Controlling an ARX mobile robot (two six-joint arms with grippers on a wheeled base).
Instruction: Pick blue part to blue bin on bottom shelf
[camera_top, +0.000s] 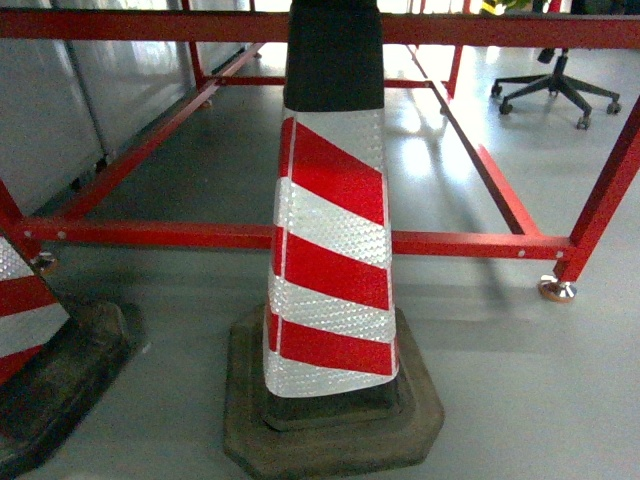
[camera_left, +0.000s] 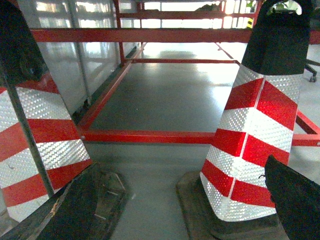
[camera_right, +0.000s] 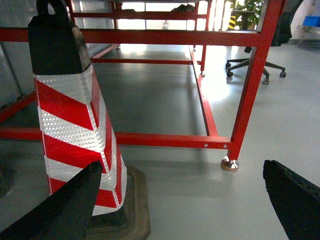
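The blue part, the blue bin and the bottom shelf are out of view in all three views. My left gripper (camera_left: 165, 212) is open over bare grey floor. Its right finger (camera_left: 296, 202) shows dark at the lower right, and the left one blends with a cone's black base. My right gripper (camera_right: 180, 205) is open too, with black fingers (camera_right: 67, 210) at both lower corners and a striped cone's base and floor between them. Neither gripper shows in the head view.
A red-and-white striped traffic cone (camera_top: 332, 250) on a black base stands straight ahead, and a second cone (camera_top: 30, 320) stands at the left. Behind them runs a low red steel frame (camera_top: 470, 243) with a footed leg (camera_right: 231, 163). An office chair (camera_top: 556, 88) stands far back on the right.
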